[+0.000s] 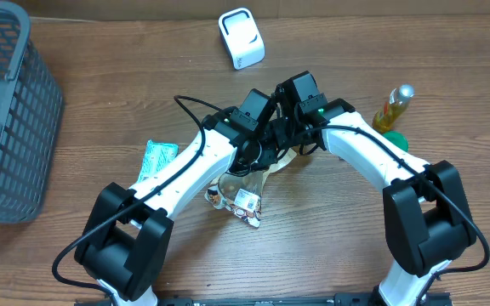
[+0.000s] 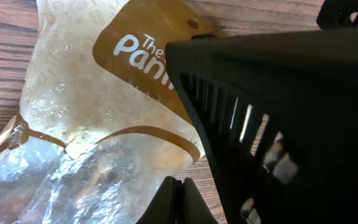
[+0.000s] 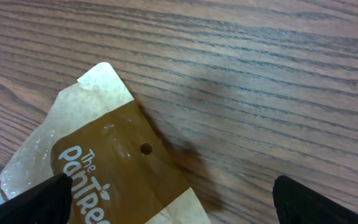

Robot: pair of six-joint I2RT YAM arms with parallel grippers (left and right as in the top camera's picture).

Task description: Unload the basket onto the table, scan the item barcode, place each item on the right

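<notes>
Showing white label (image 1: 245,201) on bag (image 1: 228,189) overhead only, left fingers (image 2: 166,202) together wrist-side.

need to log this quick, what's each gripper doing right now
left gripper: closed, tips together at the edge of the snack bag; a grip on it cannot be told
right gripper: open wide, holding nothing
</notes>
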